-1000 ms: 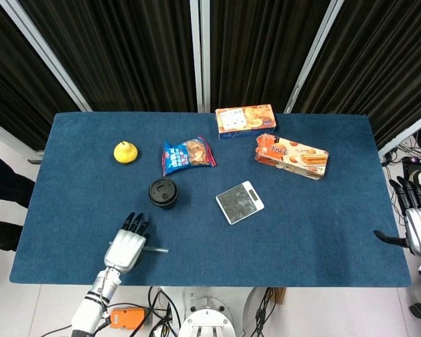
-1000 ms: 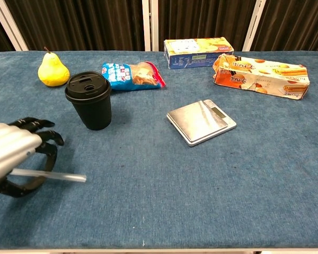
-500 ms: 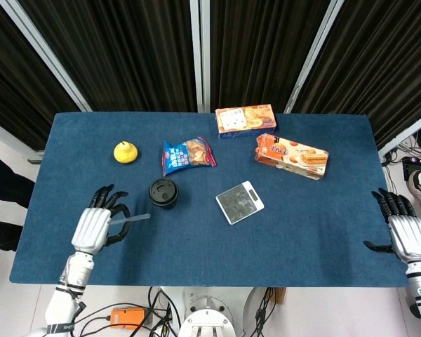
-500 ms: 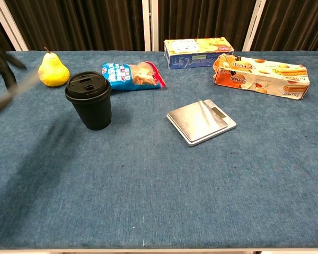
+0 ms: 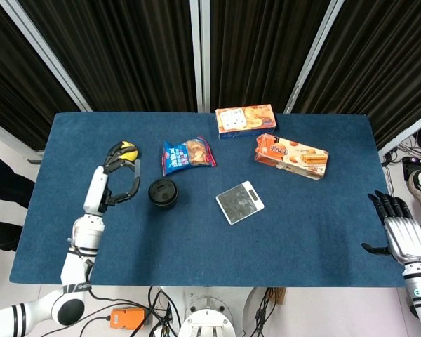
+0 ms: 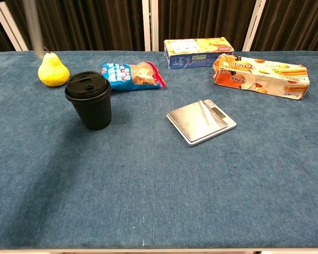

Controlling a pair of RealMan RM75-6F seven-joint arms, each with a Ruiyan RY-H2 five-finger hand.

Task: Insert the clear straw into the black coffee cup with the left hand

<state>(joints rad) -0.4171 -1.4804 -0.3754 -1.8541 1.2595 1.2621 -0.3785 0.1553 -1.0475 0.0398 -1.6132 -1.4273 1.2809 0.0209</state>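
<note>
Straw barely visible, box print unreadable

Left hand (image 5: 111,184) grips clear straw (image 6: 30,24) beside black cup (image 5: 163,193), pear (image 5: 128,147) half hidden; right hand (image 5: 400,235) open at counter (image 5: 323,232) edge.

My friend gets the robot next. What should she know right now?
Left hand: raised beside the black coffee cup, holding the clear straw, which points roughly upright in the chest view.
Right hand: open, holding nothing, at the table's right edge.
Cup: upright, lid on, between the pear and the scale.
Done: straw picked up.
Left: bring the straw over the lid and push it in.
</note>
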